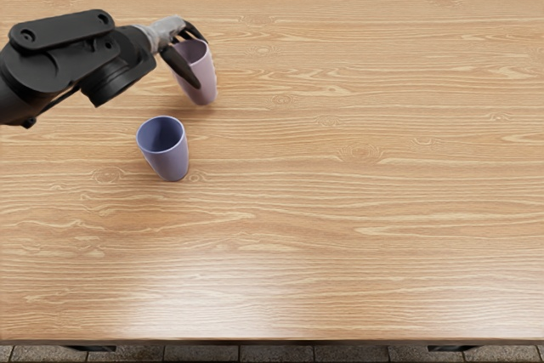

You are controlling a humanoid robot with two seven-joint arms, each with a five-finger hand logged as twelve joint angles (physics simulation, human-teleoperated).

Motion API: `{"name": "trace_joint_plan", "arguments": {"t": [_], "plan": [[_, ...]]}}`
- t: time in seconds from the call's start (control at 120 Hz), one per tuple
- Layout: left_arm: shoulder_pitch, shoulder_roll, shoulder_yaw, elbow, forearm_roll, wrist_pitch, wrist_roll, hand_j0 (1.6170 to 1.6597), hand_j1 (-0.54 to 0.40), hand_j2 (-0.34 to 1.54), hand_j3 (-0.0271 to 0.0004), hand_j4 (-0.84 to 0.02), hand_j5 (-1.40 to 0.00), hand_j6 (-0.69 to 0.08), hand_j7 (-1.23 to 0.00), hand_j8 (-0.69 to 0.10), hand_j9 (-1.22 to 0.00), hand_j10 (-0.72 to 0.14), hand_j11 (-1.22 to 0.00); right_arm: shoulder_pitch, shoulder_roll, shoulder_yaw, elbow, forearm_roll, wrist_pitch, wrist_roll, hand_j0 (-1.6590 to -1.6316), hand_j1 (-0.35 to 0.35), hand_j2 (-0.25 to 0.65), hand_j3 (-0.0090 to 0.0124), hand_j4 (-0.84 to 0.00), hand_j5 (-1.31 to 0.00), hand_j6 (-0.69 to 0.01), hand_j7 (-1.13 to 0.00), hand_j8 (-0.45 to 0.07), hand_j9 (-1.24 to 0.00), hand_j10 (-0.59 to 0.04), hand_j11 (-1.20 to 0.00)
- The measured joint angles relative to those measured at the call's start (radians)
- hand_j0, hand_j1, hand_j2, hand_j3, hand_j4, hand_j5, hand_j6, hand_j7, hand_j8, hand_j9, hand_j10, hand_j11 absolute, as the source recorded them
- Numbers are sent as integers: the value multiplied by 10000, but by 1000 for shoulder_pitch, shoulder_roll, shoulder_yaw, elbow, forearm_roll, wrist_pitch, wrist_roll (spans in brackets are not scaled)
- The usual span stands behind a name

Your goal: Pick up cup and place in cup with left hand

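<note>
Wooden table (357,244), left arm (59,61), left hand (196,63) and two cups.
The arm reaches in from the left edge to the hand, which is at the pink cup (204,82); whether it is clamped on that cup or merely around it cannot be told. The blue cup (172,162) stands upright on the table, nearer the front edge, apart from the upright pink one.

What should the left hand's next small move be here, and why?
Probably secure the pink cup before carrying it: the left hand is at its rim, but this view doesn't confirm a grip, and the blue cup, its likely target, stands apart, mouth up.
</note>
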Motion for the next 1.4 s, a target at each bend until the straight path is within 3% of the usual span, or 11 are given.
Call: {"name": "trace_joint_plan", "arguments": {"t": [0.275,0.725,0.958,1.267,1.4], "plan": [[-64,114,-13,-164,-1,-2,2,16528,-1970,1939,0,-3593,-6855,-1967,-6881,-2327,-6487,-3715,-6683,0,0,0,0,0,0,0,-16581,-3351,-25,0,-112,-148,-110,-149,-112,-149,-112,-149],[-138,294,-23,-458,-1,4,40,16524,-1854,1661,0,-3561,-6954,-1935,-6917,-2333,-6521,-3756,-6744,0,0,0,0,0,0,0,-16581,-3351,-25,0,-112,-148,-110,-149,-111,-149,-112,-149],[-184,346,-22,-531,-2,2,74,16524,-1779,1497,0,-3596,-6970,-1972,-6921,-2380,-6525,-3792,-6754,0,0,0,0,0,0,0,-16581,-3352,-25,0,-112,-148,-111,-149,-112,-149,-113,-149],[-218,437,-16,-600,-3,-28,140,16523,-1785,1567,0,-3553,-7018,-1969,-6941,-2373,-6493,-3743,-6763,0,0,0,0,0,0,0,-16581,-3352,-25,0,-112,-148,-111,-149,-112,-149,-113,-149],[-232,465,-13,-622,-3,-51,152,16523,-1794,1689,0,-3600,-6941,-1980,-6898,-2336,-6515,-3732,-6743,0,0,0,0,0,0,0,-16581,-3352,-25,0,-112,-148,-111,-149,-112,-149,-113,-149]]}}
